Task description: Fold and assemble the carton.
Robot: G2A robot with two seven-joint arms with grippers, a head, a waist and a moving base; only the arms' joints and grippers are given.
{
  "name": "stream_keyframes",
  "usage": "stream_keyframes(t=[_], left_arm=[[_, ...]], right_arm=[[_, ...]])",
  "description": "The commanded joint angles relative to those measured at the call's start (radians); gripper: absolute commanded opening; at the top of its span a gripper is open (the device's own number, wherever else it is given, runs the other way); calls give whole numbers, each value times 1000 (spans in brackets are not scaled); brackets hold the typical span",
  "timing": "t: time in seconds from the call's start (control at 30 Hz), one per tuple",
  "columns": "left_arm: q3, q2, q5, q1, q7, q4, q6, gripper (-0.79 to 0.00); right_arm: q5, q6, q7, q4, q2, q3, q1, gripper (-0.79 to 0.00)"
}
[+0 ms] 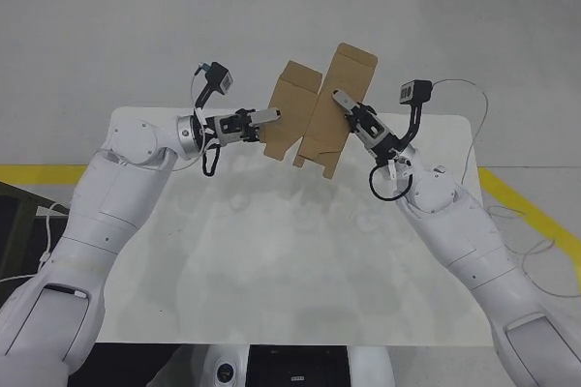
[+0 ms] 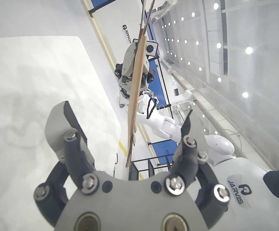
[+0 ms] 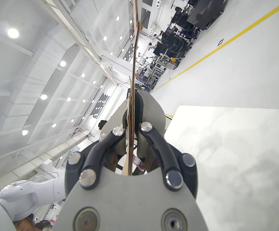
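Flat brown cardboard carton (image 1: 295,106), pinched by the right end effector (image 1: 341,100); its free edge lies just ahead of the spread left end effector (image 1: 268,117).

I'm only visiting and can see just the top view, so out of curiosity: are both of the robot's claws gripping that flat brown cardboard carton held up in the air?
Observer: No. The flat brown cardboard carton is clamped only by the right gripper. Its wrist view shows the fingers shut on the card.
Visitor: So what is the other claw doing?
Observer: The left gripper is wide open. In its wrist view the carton's edge lines up with the gap, but nothing pinches it.
Visitor: Is it a box yet?
Observer: No. Edge-on in both wrist views it is a thin, nearly flat sheet, not opened out.
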Motion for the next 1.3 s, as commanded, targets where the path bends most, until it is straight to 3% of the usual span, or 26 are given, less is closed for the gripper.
stream_keyframes(t=[0.0,0.1,0.23,0.43,0.47,0.5,0.7,0.97,1.1,1.27], left_arm=[[1,-2,-3,2,0,1,6,-406],[5,-7,-8,0,-2,9,13,-511],[5,-14,-21,-4,-3,27,20,-785],[-2,-21,-40,-10,-22,40,15,-785],[-2,-22,-43,-11,-26,41,14,-785],[-3,-22,-44,-11,-28,42,14,-785],[-20,-21,-27,-26,-64,52,24,-785],[-50,-4,46,-51,-181,60,18,-785],[-48,7,84,-46,-289,48,44,-785],[-59,18,105,-38,-365,45,46,-785]], right_arm=[[-1,0,4,0,-4,4,-2,-785],[0,-2,9,3,-11,12,-4,-785],[-2,-6,18,7,-19,22,-7,-785],[-7,-15,29,11,-29,40,-13,-785],[-7,-15,32,12,-31,42,-14,-551],[-6,-16,36,11,-32,45,-14,0],[-51,-44,57,34,-30,89,-20,0],[-191,-123,240,87,14,202,-22,0],[-134,-165,356,89,30,236,-35,0],[-29,-174,611,110,49,248,-30,0]])
